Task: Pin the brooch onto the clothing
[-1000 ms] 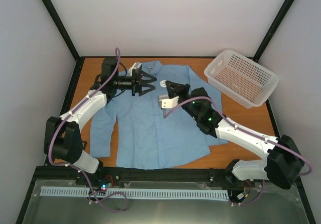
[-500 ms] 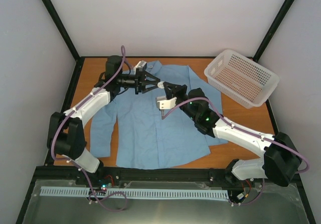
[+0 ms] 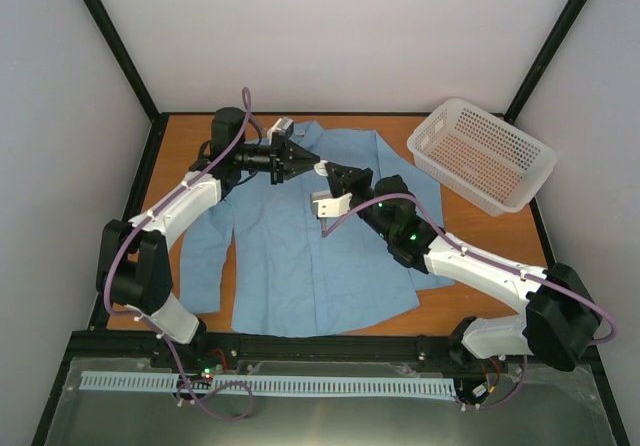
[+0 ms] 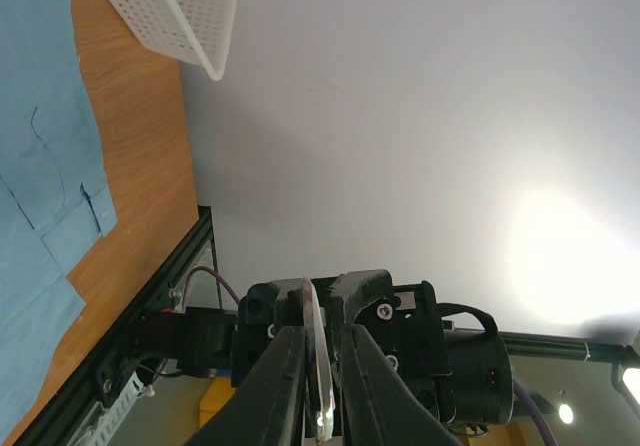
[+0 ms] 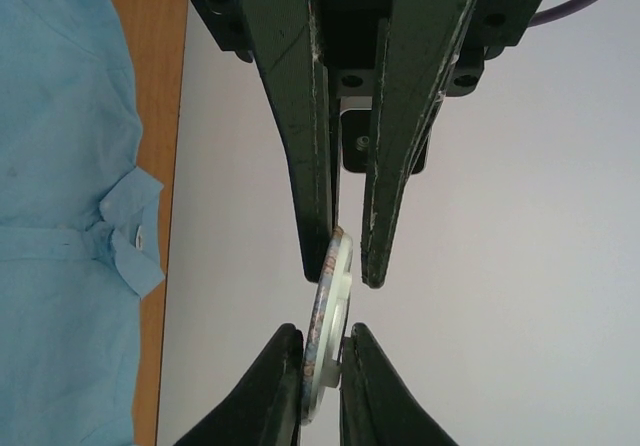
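The brooch, a small round disc, is held edge-on in the air above the collar area of the light blue shirt, which lies flat on the table. My right gripper is slightly open at the brooch's lower rim. My left gripper comes from the opposite side. Its jaws are narrowed around the brooch's other rim: one finger touches it and a sliver of gap shows at the other. In the left wrist view the brooch sits between my left fingers.
A white perforated basket stands at the back right of the orange table; it also shows in the left wrist view. Black frame posts and white walls surround the table. The shirt's cuff lies near the table edge.
My left gripper has moved right to the brooch and its jaws have gone from wide open to closed around it. My right gripper has eased slightly open at the brooch, shifted slightly left.
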Motion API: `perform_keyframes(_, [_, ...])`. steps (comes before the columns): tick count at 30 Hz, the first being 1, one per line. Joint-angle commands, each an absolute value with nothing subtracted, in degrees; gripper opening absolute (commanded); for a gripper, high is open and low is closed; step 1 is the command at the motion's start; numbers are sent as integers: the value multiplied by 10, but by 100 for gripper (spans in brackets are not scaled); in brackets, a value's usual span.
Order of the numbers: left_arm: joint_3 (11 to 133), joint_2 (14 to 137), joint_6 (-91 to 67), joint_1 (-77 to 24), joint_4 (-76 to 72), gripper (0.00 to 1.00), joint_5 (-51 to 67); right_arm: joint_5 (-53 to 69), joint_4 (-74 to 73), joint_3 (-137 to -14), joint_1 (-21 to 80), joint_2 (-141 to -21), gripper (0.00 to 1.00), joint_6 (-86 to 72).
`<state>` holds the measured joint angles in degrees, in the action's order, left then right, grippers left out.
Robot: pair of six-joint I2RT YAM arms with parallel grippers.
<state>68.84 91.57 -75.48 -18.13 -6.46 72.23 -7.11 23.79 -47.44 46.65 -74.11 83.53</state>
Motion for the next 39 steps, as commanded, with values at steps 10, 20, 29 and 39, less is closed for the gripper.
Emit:
perform_keyframes(10, [714, 925, -740, -190, -51, 11, 732, -78, 268, -490, 476, -739, 10, 835])
perform_keyframes(20, [725, 922, -720, -191, -41, 1, 721, -90, 264, -493, 477, -728, 54, 795])
perform_keyframes(29, [716, 875, -673, -159, -69, 1, 622, -83, 63, -473, 476, -621, 100, 520])
perform_keyframes(39, [640, 804, -710, -144, -242, 1, 521, 62, -101, -588, 415, -623, 100, -113])
